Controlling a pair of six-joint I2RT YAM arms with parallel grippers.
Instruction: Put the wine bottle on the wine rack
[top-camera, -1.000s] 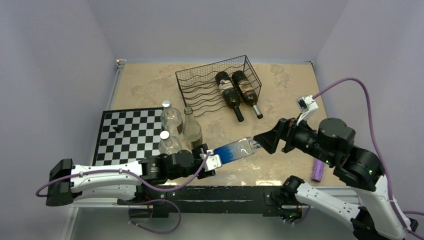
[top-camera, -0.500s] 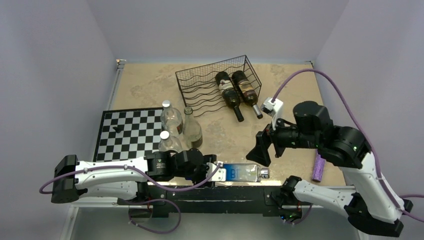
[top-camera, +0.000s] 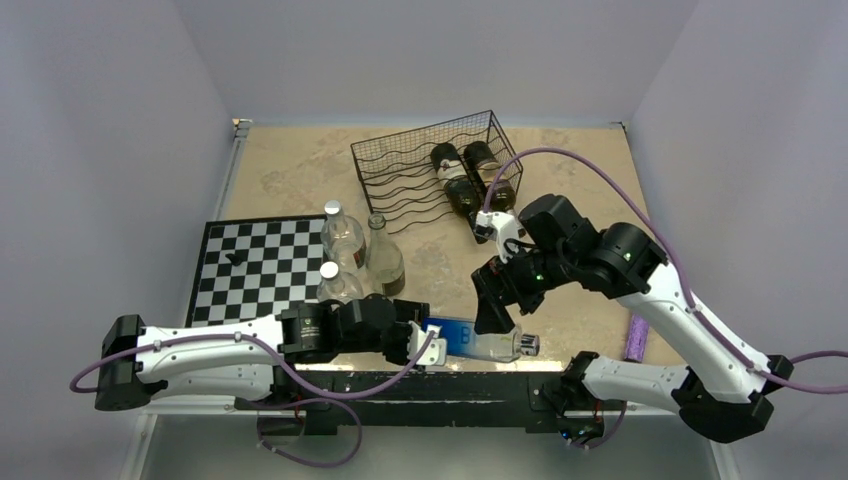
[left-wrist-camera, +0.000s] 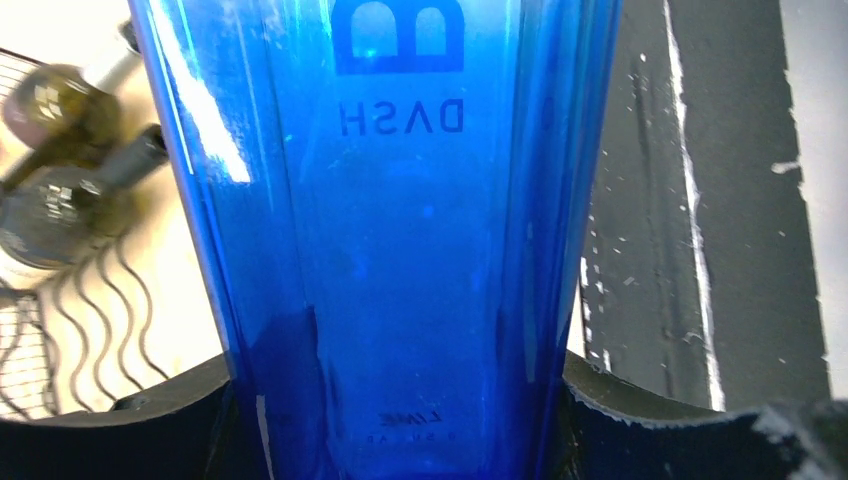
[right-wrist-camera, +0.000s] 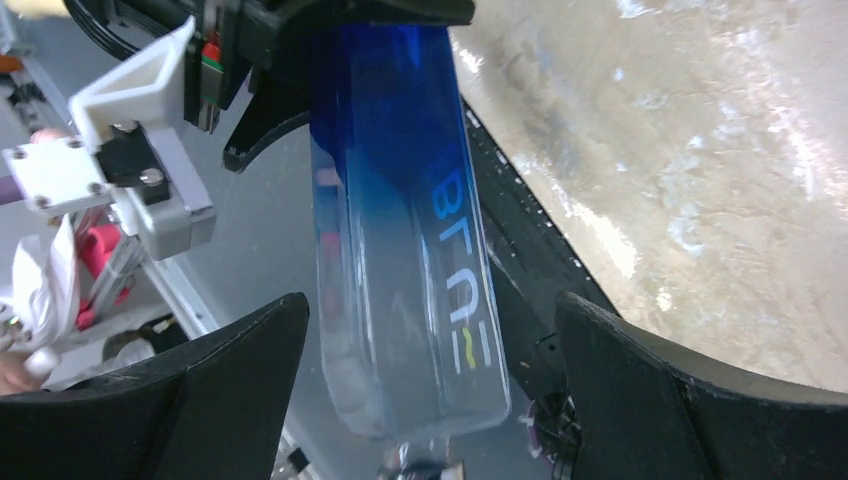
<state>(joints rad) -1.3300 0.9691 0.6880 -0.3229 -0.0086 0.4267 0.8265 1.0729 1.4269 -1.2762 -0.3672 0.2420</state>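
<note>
Fingers (right-wrist-camera: 220, 390) of the right gripper (right-wrist-camera: 440, 390) stand wide apart, one on each side of the wine bottle (right-wrist-camera: 400, 250), with a gap showing between each pad and the glass. Only the right wrist view shows this. From the top camera the right gripper (top-camera: 497, 310) merely hangs over the clear half of the wine bottle (top-camera: 480, 340), and its opening cannot be judged.

The left wrist view is almost filled by the deep blue glass of the wine bottle (left-wrist-camera: 390, 250). It passes down between the two black fingers of the left gripper (left-wrist-camera: 400, 425), which are clamped on its blue end. The top view adds that the bottle lies level, neck pointing right, at the near edge of the table (top-camera: 560, 190) beside the black rail, with the left gripper (top-camera: 425, 345) holding it from the left. The right wrist view shows the glass fading from blue to clear towards the neck.

At the far side stands the wine rack (top-camera: 410, 175), well apart from the held bottle. Two dark bottles (top-camera: 455, 185) lie side by side in its right part, necks poking out towards the arms. Its left part holds none. The left wrist camera catches the same dark bottles (left-wrist-camera: 60, 110), blurred, above the wavy wires of the rack (left-wrist-camera: 60, 330).

Three clear bottles (top-camera: 343, 235) stand upright at the right edge of the chessboard (top-camera: 255, 265).
</note>
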